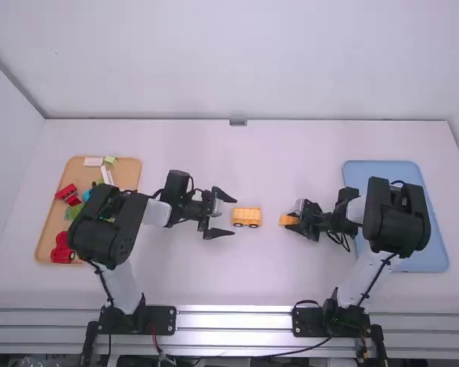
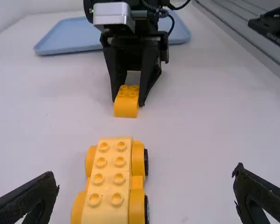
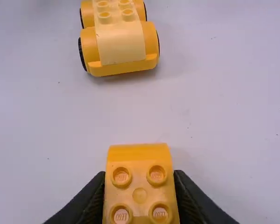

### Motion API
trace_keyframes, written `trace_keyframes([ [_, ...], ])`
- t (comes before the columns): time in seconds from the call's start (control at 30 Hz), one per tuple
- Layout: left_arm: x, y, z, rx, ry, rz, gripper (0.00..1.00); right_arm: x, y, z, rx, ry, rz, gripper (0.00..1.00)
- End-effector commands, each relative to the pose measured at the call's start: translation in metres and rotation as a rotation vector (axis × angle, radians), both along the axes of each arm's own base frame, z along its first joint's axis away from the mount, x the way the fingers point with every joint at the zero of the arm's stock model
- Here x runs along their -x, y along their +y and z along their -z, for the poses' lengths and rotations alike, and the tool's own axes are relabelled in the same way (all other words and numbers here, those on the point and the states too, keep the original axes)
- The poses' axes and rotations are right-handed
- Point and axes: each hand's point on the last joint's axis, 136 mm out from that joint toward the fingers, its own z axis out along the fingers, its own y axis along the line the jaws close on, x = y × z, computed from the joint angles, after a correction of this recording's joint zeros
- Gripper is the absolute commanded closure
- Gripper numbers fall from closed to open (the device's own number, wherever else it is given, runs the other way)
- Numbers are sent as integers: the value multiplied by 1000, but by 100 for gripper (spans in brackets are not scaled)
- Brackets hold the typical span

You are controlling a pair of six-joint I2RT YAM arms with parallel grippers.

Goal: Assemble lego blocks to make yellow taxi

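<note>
Left gripper [image 1: 223, 214]: fingers spread wide, just beside the yellow car base [image 1: 246, 217], which stands on the white table [image 1: 291, 283] between the two grippers. Right gripper [image 1: 294, 220]: fingers pinching a studded orange-yellow block [image 3: 139, 186] by its sides, near the base but apart from it; block appears to be at or just above the tabletop, contact unclear.

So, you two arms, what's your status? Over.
Right gripper shut on yellow four-stud brick. Left gripper open at one end of yellow wheeled base. Brick and base not joined. Blue tray beyond right gripper, seemingly out of the way.
</note>
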Motion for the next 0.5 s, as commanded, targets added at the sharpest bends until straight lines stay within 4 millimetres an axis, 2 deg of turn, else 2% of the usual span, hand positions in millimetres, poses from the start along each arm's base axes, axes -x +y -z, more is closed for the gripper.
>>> trace_keyframes([
  [0.0,5,-1,8,3,26,9,1,-3,0,1,-1,-6,-4,69],
  [0.03,4,-1,10,2,29,8,1,-4,2,-3,-20,-11,-5,73],
  [0.2,-3,-3,17,0,41,10,1,-5,5,-16,-69,-22,-2,73],
  [0.33,-11,-6,25,-5,58,12,1,-5,10,-37,-79,-27,-9,73],
  [0.47,-21,-10,33,-4,66,17,1,-3,23,-61,-59,-84,-59,73],
])
